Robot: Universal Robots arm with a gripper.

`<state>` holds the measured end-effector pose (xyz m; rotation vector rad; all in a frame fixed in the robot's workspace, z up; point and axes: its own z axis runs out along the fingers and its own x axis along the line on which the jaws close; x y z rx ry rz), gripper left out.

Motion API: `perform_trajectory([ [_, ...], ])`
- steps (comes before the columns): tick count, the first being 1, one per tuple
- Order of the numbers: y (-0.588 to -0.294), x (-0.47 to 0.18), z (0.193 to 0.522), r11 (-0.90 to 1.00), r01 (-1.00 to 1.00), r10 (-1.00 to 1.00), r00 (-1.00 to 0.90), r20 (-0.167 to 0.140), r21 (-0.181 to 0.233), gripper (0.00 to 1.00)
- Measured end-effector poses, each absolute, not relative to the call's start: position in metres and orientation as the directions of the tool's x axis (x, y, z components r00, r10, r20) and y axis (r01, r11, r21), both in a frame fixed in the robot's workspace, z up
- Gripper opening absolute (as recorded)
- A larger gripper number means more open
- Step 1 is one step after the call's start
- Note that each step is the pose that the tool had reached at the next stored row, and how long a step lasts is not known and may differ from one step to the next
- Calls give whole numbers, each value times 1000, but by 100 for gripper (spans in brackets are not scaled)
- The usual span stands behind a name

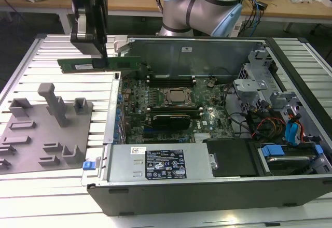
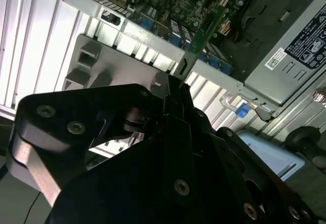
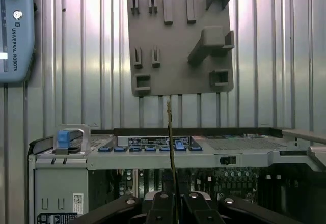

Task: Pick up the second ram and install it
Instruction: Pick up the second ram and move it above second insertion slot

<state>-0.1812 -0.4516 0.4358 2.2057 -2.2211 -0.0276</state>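
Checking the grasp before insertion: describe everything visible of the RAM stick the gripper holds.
The second ram is a long, thin green circuit-board stick with a pale patch towards one end. The black gripper clamps it near its middle, holding it level and on edge in the air above the wall of the open computer case at the exterior view's left. Nothing else touches it. Both wrist views show it edge-on.

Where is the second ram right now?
Clamped in the hand, the second ram hangs level over the computer case edge on the exterior view's left.
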Motion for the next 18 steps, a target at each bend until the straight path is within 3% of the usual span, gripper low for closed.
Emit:
perform_trajectory([
  [6,-448,-161,428,11,-1000,-1000,-11,-6,23,14],
  [7,-448,-157,427,15,-1000,-1000,-16,-26,23,14],
  [9,-448,-153,422,33,-999,-999,-34,-39,24,14],
  [18,-443,-124,414,40,-999,-998,-41,-39,29,14],
])
